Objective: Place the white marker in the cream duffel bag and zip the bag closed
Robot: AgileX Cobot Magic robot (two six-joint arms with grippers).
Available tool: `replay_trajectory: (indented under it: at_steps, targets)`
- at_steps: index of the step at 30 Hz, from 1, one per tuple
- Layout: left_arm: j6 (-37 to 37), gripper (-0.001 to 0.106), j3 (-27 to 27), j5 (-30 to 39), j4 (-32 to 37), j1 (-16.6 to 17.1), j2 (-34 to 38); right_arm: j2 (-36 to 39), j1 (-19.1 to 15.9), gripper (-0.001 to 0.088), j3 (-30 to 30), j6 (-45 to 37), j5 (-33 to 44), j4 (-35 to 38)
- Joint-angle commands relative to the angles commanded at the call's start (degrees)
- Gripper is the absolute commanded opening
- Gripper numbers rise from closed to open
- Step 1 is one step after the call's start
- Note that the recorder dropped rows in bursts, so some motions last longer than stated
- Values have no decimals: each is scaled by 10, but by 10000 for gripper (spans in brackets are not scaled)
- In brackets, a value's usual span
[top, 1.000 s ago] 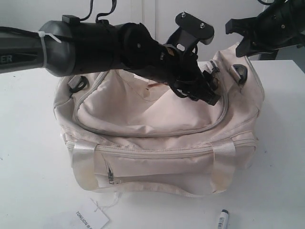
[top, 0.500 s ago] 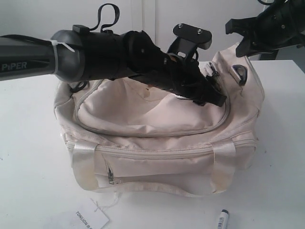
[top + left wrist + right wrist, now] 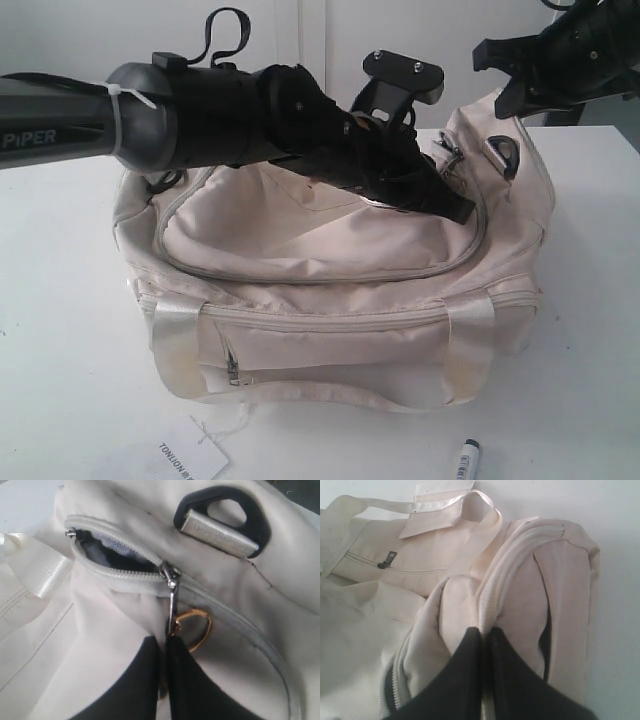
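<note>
Exterior view: the cream duffel bag (image 3: pixel 330 330) sits on a white table (image 3: pixel 60 380) before a pale wall. The left gripper (image 3: pixel 455 208) reaches across the bag's top to the right end of the curved zipper. The right gripper (image 3: pixel 505 95) is at the bag's upper right end. The white marker (image 3: pixel 466 460) lies on the table in front of the bag, near the lower edge, well apart from both grippers. A paper tag (image 3: pixel 190 460) lies further left.

Left wrist view: what the exterior view hides shows here. The left gripper (image 3: pixel 165 645) has its jaws pressed together on the zipper pull (image 3: pixel 173 605), its gold ring (image 3: pixel 197 630) just beside the fingertips. Past the slider a short stretch of zip gapes onto black lining. A black strap loop (image 3: pixel 220 515) sits nearby.

Right wrist view: the right gripper (image 3: pixel 484 632) is closed, pinching a fold of the bag's (image 3: pixel 370 615) end fabric. The marker shows in neither wrist view.
</note>
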Motion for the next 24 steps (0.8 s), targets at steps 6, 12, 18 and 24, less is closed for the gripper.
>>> replay_trajectory:
  at_steps: [6, 12, 18, 24]
  targets:
    - [5, 0, 0, 13, 0, 0, -11, 0, 0, 0, 0, 0, 0, 0]
    - [26, 0, 0, 15, 0, 0, -11, 0, 0, 0, 0, 0, 0, 0]
    - [55, 0, 0, 15, 0, 0, -21, 0, 0, 0, 0, 0, -1, 0]
    - [103, 131, 0, 21, 2, 0, -26, 0, 0, 0, 0, 0, -1, 0]
